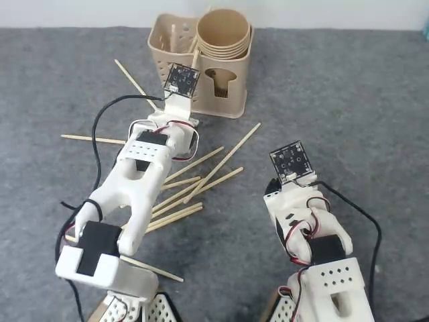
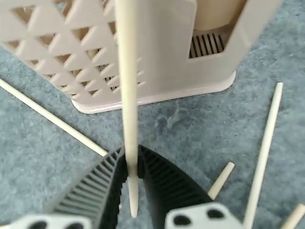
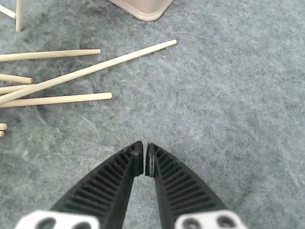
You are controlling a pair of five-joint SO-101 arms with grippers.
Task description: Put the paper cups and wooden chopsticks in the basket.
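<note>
The beige basket (image 1: 231, 90) stands at the back of the grey carpet. A stack of paper cups (image 1: 224, 37) sits in its right compartment, and a few chopsticks lean in the left one. My left gripper (image 2: 131, 160) is shut on a wooden chopstick (image 2: 126, 71), held upright just in front of the basket's wall (image 2: 162, 52). Several loose chopsticks (image 1: 194, 184) lie scattered on the carpet beside the left arm (image 1: 144, 174). My right gripper (image 3: 144, 155) is shut with nothing in it, low over bare carpet, and the nearest chopsticks (image 3: 90, 69) lie to its left.
Single chopsticks lie apart from the pile: one left of the basket (image 1: 134, 82), one farther left (image 1: 90, 139), one near the left arm's base (image 1: 151, 268). The right arm (image 1: 315, 235) stands at the front right. A basket corner (image 3: 143, 8) shows in the right wrist view.
</note>
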